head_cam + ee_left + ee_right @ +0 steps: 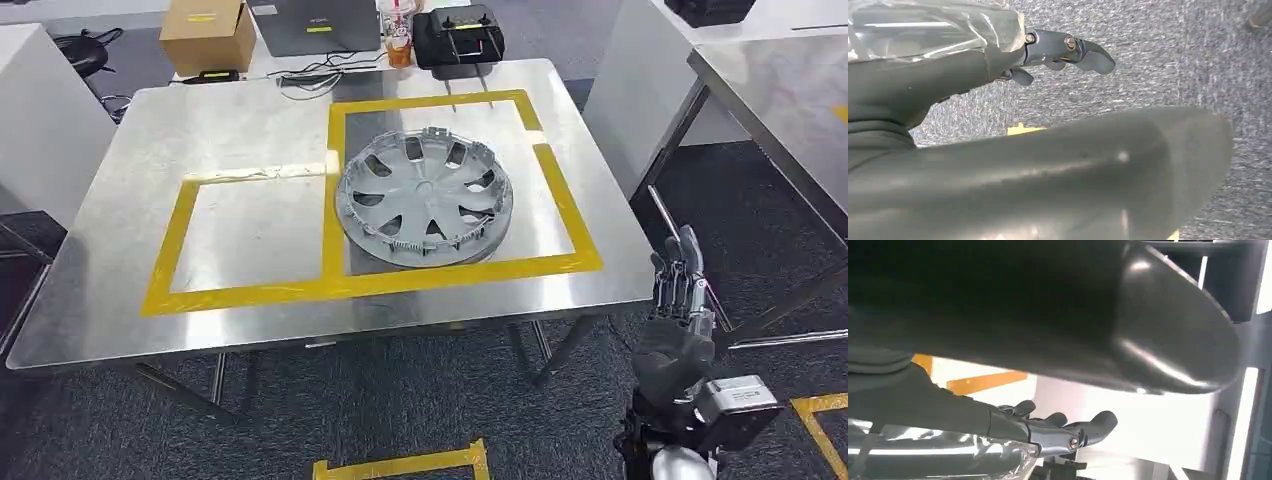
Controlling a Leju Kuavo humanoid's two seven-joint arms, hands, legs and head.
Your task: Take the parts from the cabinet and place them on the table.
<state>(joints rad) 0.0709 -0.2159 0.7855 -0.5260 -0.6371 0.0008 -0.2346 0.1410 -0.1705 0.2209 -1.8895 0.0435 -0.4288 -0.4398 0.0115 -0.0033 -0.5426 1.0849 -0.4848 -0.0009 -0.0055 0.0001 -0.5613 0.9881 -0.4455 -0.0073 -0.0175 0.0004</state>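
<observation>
Centrally in the head view, a grey hubcap (427, 197) lies flat on the steel table (120, 300), inside the right-hand yellow tape square (345, 150). At the frame's lower right the right hand (678, 300) stands off the table edge, fingers fairly straight and holding nothing. A cardboard box (208, 35) sits at the upper left.

Next, the left wrist view shows the left hand (998, 165) over grey carpet (1173, 60), fingers extended, nothing held.

Lastly, the right wrist view shows extended, empty fingers (1073, 432).

wheel cover (425, 197) on table (250, 120), box (207, 36) behind
</observation>
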